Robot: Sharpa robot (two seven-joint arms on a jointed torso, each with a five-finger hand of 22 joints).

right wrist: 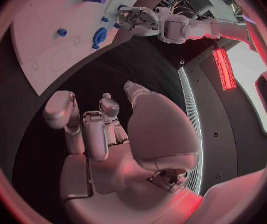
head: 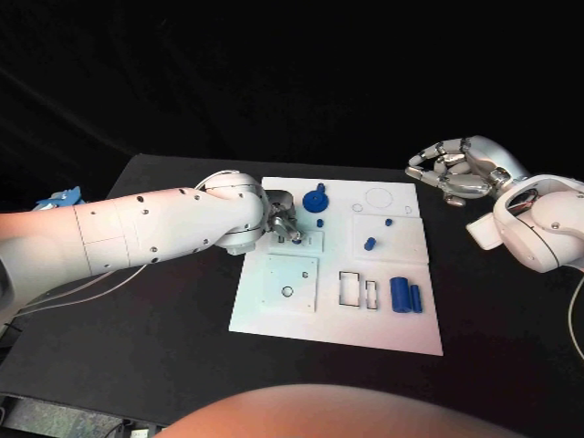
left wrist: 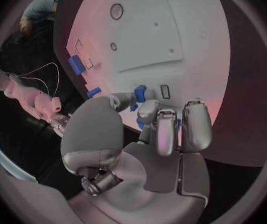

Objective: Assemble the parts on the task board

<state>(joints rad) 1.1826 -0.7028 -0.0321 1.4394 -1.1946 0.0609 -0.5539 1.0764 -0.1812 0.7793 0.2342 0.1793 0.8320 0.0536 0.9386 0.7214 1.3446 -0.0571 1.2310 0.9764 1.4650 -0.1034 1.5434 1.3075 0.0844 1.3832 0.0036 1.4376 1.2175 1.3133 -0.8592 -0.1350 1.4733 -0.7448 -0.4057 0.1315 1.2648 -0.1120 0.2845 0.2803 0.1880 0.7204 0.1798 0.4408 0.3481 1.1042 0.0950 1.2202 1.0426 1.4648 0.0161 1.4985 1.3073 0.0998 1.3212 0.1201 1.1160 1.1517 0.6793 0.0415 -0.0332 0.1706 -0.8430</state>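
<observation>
The white task board lies mid-table. My left hand hovers over its far-left part with fingers curled, and pinches a small blue part between thumb and fingertip. Just beyond the fingers a round blue part with a peg stands on the board. Small blue pegs sit near the board's middle, and two blue cylinders lie at its right side. My right hand hangs off the board over the table's far right, fingers curled in and holding nothing. The right wrist view shows the board and my left hand.
Rectangular slots and a faint circle outline mark the board. Black table surrounds it, with bare surface at the front and right. A blue object sits past the table's left edge.
</observation>
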